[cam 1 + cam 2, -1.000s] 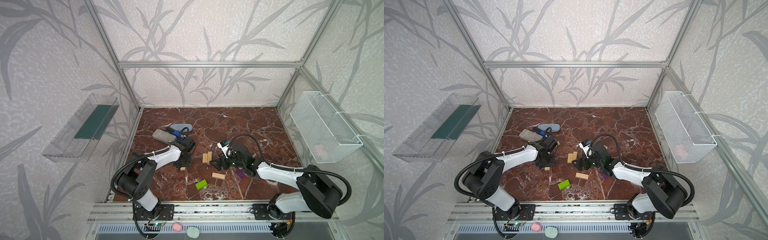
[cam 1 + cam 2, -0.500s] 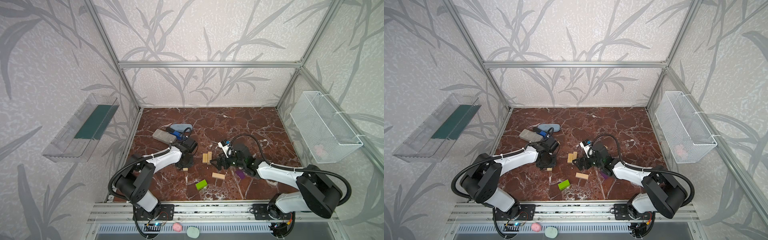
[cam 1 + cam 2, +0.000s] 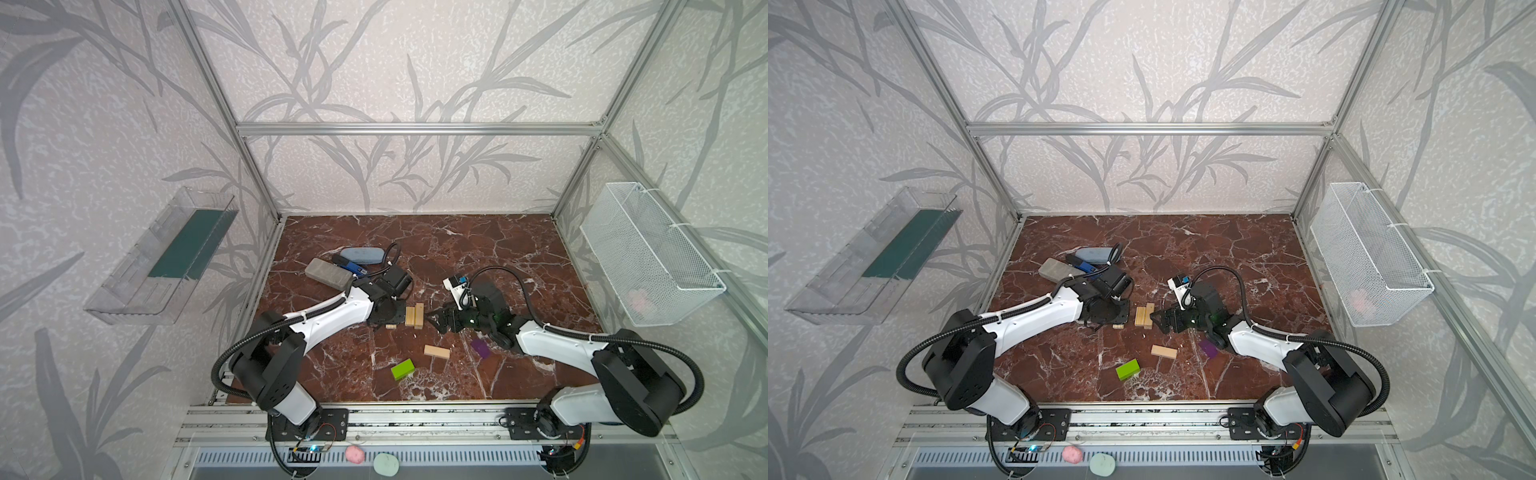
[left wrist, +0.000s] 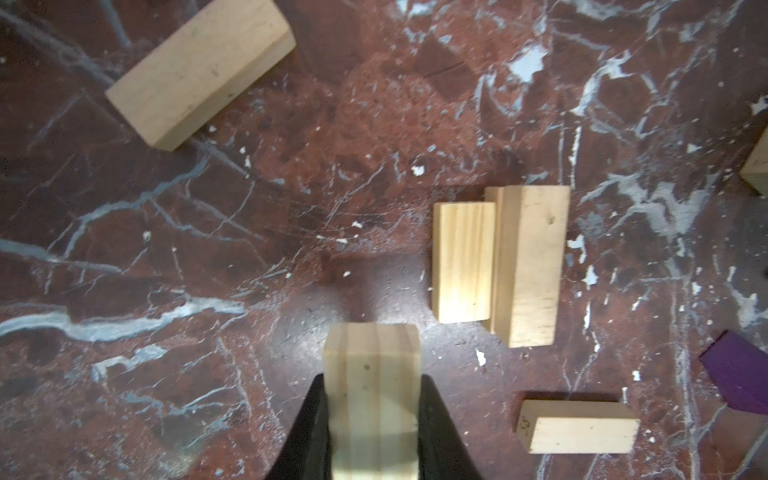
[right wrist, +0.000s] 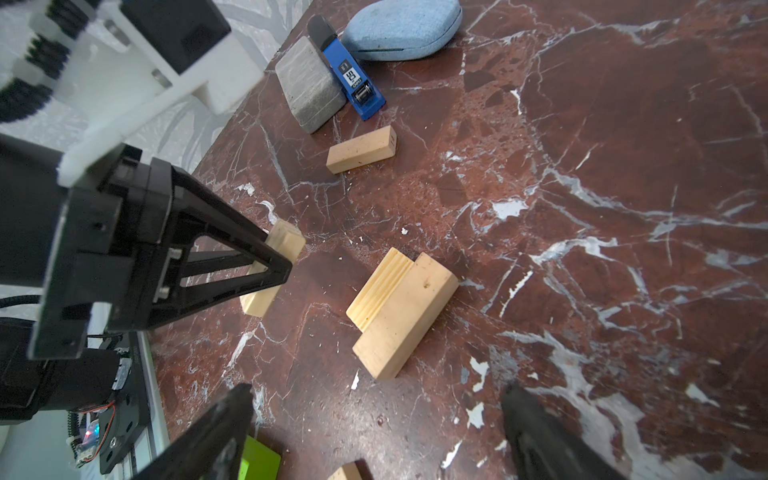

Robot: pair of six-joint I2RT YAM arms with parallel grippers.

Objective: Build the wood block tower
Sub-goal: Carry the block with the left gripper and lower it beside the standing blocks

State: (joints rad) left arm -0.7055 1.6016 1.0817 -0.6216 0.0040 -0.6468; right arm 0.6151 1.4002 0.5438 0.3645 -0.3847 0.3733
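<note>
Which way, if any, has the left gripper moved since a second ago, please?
Yes. The left gripper, shut on a block, has shifted right in both top views, toward the unmoved block pair.

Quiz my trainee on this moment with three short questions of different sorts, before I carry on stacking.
1. True or false: the right gripper holds a block.
2. The left gripper is shut on which thing?
A. pale wood block
B. blue stapler
C. grey case
3. In both top views, which lies right beside the right arm: the green block or the purple block?

Key: 1 false, it is open and empty; 2 A; 3 purple.
</note>
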